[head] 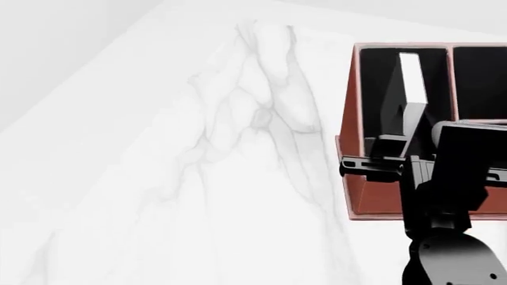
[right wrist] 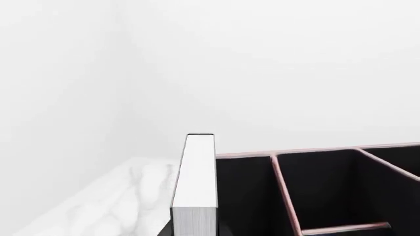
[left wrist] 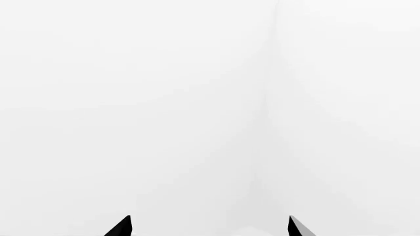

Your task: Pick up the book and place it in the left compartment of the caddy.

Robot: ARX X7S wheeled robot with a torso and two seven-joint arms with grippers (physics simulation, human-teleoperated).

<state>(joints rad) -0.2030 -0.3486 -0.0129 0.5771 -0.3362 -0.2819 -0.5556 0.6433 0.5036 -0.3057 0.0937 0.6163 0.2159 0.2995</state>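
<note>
marble table (head: 198,178), book (head: 412,80) on edge

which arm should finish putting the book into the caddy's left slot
Right. The right gripper sits over the reddish-brown leather-look caddy, with the thin black book with white page edges standing in the long black-lined left compartment. The left gripper faces only blank white, open.
</note>
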